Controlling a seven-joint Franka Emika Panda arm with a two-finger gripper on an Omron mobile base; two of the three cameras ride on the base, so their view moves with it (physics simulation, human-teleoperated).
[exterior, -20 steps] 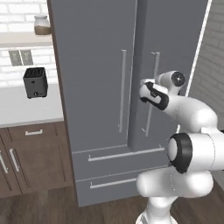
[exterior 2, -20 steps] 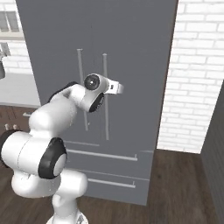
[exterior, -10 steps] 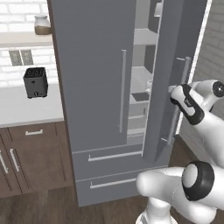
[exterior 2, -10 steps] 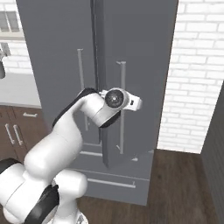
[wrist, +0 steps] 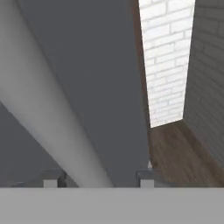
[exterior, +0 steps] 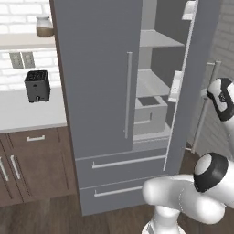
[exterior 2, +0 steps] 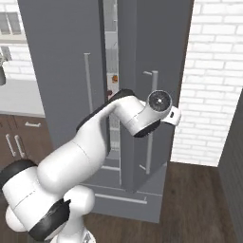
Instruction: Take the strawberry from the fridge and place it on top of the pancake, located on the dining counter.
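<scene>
White brick walls and a dark wood floor [exterior 2: 199, 190] frame a simulated kitchen. The fridge [exterior: 96, 91] is a tall, flat, matte grey cabinet, its long axis upright; its right door [exterior: 194, 77] stands swung wide open, with two drawers [exterior: 123, 162] bearing horizontal bars below. The left base view looks into the open half: pale flat shelves [exterior: 155, 39] and a grey boxy bin [exterior: 148, 114], plus white bins on the door's inner face; no strawberry can be made out there. That view also takes in a white countertop [exterior: 23, 114] with a black toaster [exterior: 36, 85], a jar [exterior: 44, 26] on a shelf above, and brown wood cupboards [exterior: 32, 164]. The right base view instead shows the door's outer face and its thin silver vertical handle [exterior 2: 151, 123], with the gripper [exterior 2: 163, 107] right at the bar. In the hand view the handle [wrist: 48, 109] is a smooth pale cylinder running diagonally between the fingers [wrist: 146, 177], which sit one on each side of it; whether they pinch it I cannot tell.
</scene>
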